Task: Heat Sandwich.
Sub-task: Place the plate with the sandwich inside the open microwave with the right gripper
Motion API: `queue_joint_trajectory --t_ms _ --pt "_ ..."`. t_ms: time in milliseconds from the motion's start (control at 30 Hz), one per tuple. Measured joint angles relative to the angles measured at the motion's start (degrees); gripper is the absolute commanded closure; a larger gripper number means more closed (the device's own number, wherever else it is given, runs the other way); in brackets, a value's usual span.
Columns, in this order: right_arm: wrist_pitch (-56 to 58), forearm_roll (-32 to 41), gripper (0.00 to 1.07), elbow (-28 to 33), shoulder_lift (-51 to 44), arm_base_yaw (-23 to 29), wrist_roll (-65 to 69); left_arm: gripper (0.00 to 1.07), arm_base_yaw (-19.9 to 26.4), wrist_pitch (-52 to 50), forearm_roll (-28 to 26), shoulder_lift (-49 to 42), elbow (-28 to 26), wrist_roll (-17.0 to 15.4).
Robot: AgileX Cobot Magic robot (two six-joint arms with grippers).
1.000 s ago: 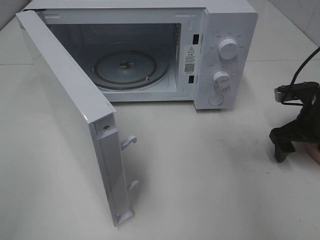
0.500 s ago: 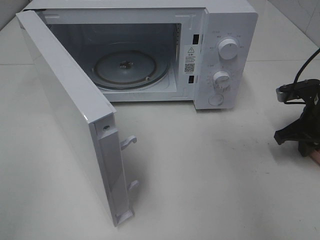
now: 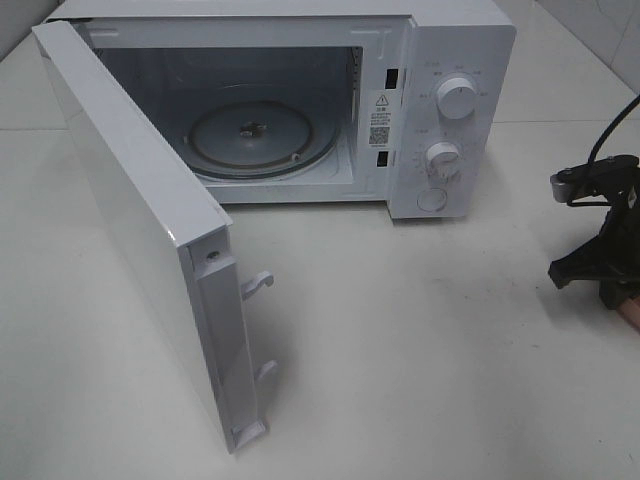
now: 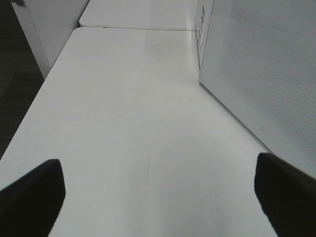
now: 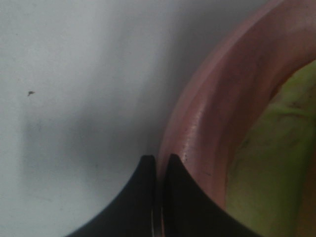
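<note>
The sandwich (image 5: 276,163) is a pale yellow-green piece lying on a round pink plate (image 5: 222,123). My right gripper (image 5: 159,165) has its black fingertips pressed together on the plate's rim. In the exterior view that gripper (image 3: 603,275) sits low at the table's far right edge, with a sliver of the plate (image 3: 632,313) beside it; the sandwich is hidden there. The white microwave (image 3: 450,60) stands at the back with its door (image 3: 130,200) swung wide open and its glass turntable (image 3: 262,135) bare. My left gripper (image 4: 158,197) is open over bare table.
The open door juts far forward on the left, with its latch hooks (image 3: 258,284) pointing right. The microwave's knobs (image 3: 458,97) face front. In the left wrist view a perforated white panel of the microwave (image 4: 266,74) stands close beside the gripper. The white table (image 3: 420,350) spreads between microwave and right gripper.
My right gripper's fingers have closed together and it has shifted slightly right toward the plate at the table's edge. The microwave and its door have stayed still.
</note>
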Motion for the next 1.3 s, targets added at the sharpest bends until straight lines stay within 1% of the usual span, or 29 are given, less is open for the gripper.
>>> queue_joint_trajectory --t_ms 200,300,700,867,1100,1300 --pt "1.2 -1.2 1.07 0.0 0.0 0.0 0.9 0.09 0.0 0.0 0.0 0.0 0.0 0.0" --pt "2.3 -3.2 1.07 0.0 0.0 0.5 2.3 0.09 0.0 0.0 0.0 0.0 0.0 0.0" --pt "9.3 -11.1 1.07 0.0 0.0 4.9 11.1 0.09 0.0 0.0 0.0 0.0 0.0 0.0" --pt "11.4 -12.1 1.07 0.0 0.0 6.8 12.3 0.09 0.0 0.0 0.0 0.0 0.0 0.0" --pt "13.1 -12.1 1.07 0.0 -0.7 7.6 12.4 0.09 0.0 0.0 0.0 0.0 0.0 0.0" --pt "15.4 -12.2 1.07 0.0 -6.6 7.6 12.4 0.09 0.0 0.0 0.0 0.0 0.0 0.0"
